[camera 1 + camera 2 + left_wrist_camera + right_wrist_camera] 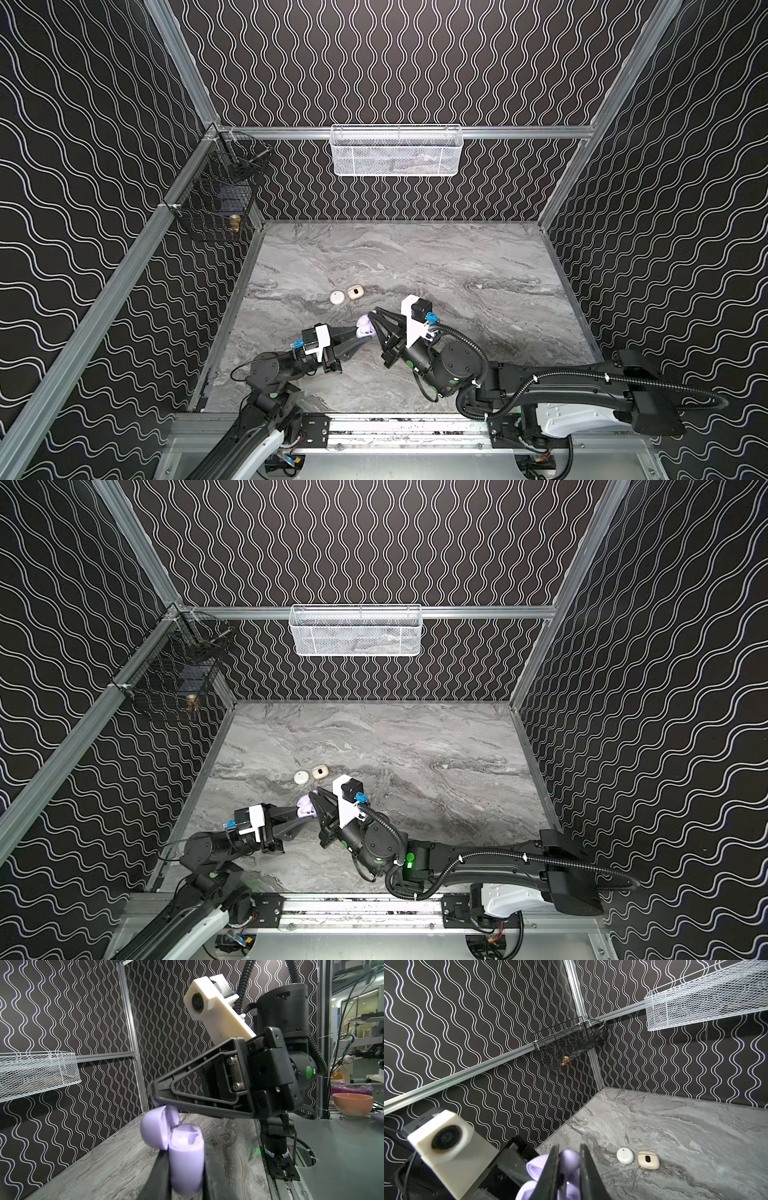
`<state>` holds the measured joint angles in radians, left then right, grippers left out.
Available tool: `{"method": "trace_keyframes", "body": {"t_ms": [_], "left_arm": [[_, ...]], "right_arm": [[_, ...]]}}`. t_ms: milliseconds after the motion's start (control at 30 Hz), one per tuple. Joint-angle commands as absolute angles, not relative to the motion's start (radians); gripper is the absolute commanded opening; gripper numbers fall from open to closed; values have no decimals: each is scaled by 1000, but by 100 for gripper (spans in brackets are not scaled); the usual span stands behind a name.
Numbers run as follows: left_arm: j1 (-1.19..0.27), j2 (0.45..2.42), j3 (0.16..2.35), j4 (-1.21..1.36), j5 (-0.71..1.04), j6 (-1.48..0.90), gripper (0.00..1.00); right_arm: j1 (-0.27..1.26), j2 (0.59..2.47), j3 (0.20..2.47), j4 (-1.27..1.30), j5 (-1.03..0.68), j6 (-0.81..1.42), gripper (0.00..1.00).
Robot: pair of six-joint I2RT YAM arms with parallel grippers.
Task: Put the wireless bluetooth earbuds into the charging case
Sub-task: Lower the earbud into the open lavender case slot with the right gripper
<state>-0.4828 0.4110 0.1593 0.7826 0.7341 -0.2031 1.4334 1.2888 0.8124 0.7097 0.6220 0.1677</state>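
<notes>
My left gripper [185, 1169] is shut on a lavender charging case [186, 1159] and holds it upright above the table, its lid [153, 1128] hinged open. In both top views the case [365, 326] [305, 806] sits between the two grippers near the table's front centre. My right gripper [568, 1153] is shut on a lavender earbud [569, 1160] right above the open case [534, 1165]. In the left wrist view its tip [152, 1095] hangs just over the lid, and only a sliver of the earbud [156, 1103] shows there.
A round white case [337, 297] and a beige case [355, 291] lie shut on the marble table just behind the grippers. A white mesh basket [395, 151] and a black wire basket [216, 199] hang on the walls.
</notes>
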Motion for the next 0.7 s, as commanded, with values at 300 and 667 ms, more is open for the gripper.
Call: {"method": "trace_keyframes", "body": {"t_ms": [300, 667], "left_arm": [[-483, 419, 169, 803, 700, -191, 0], [-483, 419, 169, 782, 673, -184, 0]], "right_arm": [[1436, 1300, 781, 769, 604, 185, 1], [1436, 1315, 763, 797, 617, 183, 1]]}}
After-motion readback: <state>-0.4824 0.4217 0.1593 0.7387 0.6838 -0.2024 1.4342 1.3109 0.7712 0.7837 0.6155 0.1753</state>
